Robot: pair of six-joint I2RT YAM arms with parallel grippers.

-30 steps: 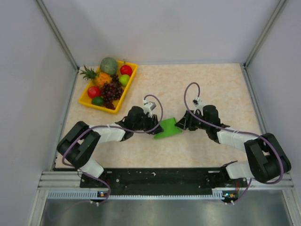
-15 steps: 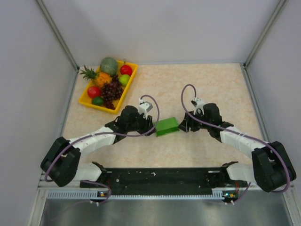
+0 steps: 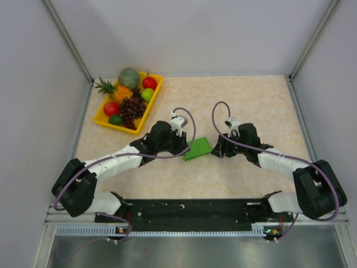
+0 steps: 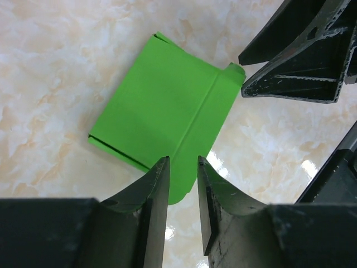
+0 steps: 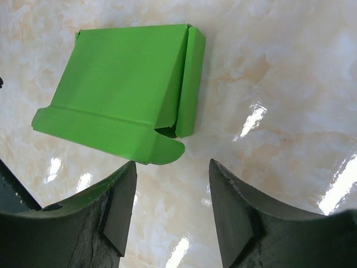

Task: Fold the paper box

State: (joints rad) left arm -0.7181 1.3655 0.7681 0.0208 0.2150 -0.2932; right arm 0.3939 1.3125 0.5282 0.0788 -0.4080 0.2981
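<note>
The paper box (image 3: 197, 148) is a bright green, partly folded card lying on the marble table between my two grippers. In the left wrist view the paper box (image 4: 162, 109) shows a crease and a rounded flap. That flap reaches under the narrow gap of my left gripper (image 4: 182, 163), whose jaws are not clamped on it. From above, my left gripper (image 3: 182, 146) sits at the box's left edge. My right gripper (image 3: 215, 147) is at the right edge. In its wrist view my right gripper (image 5: 173, 166) stands about half open just short of the box (image 5: 125, 89), holding nothing.
A yellow fruit tray (image 3: 157, 94) with several fruits stands at the back left. Grey walls close in the table on the left, right and back. The arm bases and a black rail (image 3: 189, 211) run along the near edge.
The left jaws have narrowed and that gripper has shifted slightly toward the box. The green box looks flatter and more skewed than half a second ago. The right gripper has barely moved.
</note>
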